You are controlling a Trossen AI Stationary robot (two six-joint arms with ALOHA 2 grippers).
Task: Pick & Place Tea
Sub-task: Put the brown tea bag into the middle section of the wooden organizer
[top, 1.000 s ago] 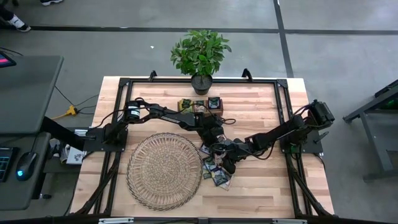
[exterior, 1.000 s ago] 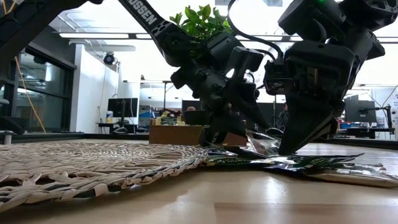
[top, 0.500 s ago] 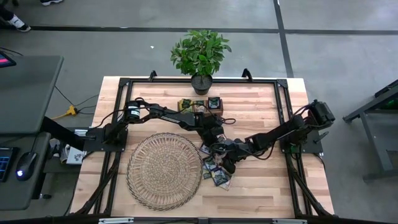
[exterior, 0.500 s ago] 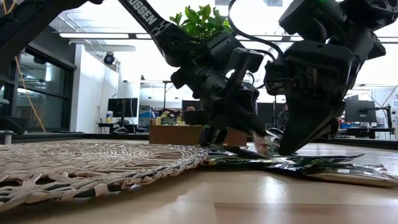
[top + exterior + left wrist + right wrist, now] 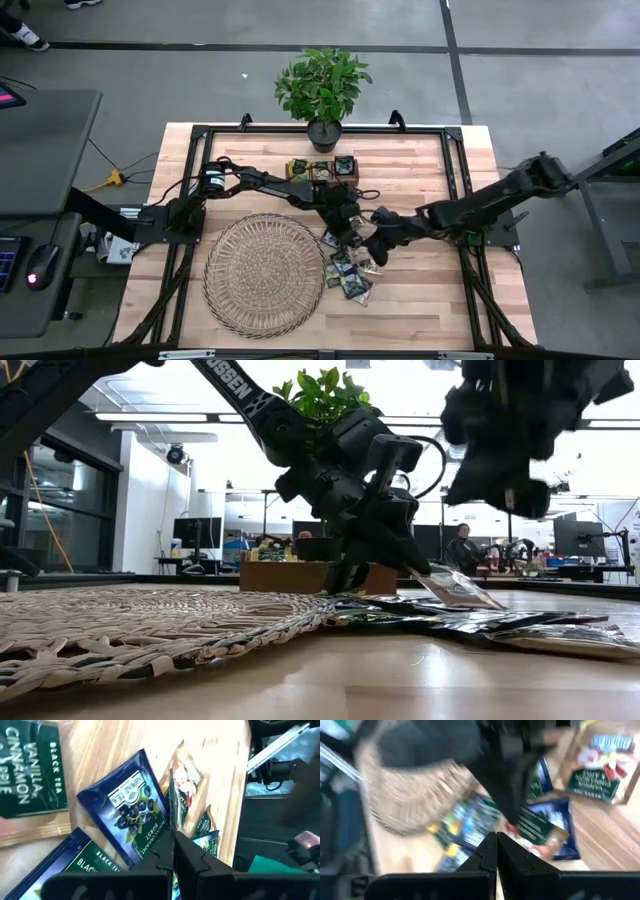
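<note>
Sachets [image 5: 350,277] mostly sit in a loose pile on the table's near-right part, just right of the round wicker mat [image 5: 264,273], which looks bare from above. My left gripper [image 5: 345,232] is down at the pile's far edge, fingers pressed together on the edge of a sachet [image 5: 172,812]; a navy blueberry sachet [image 5: 131,809] lies flat beside it. My right gripper [image 5: 378,250] hangs above the pile, fingers pressed together, holding nothing I can see. Farther back, the wooden tray [image 5: 322,168] holds a few packets near the potted plant [image 5: 321,88]. My call: nearly everything left to move.
</note>
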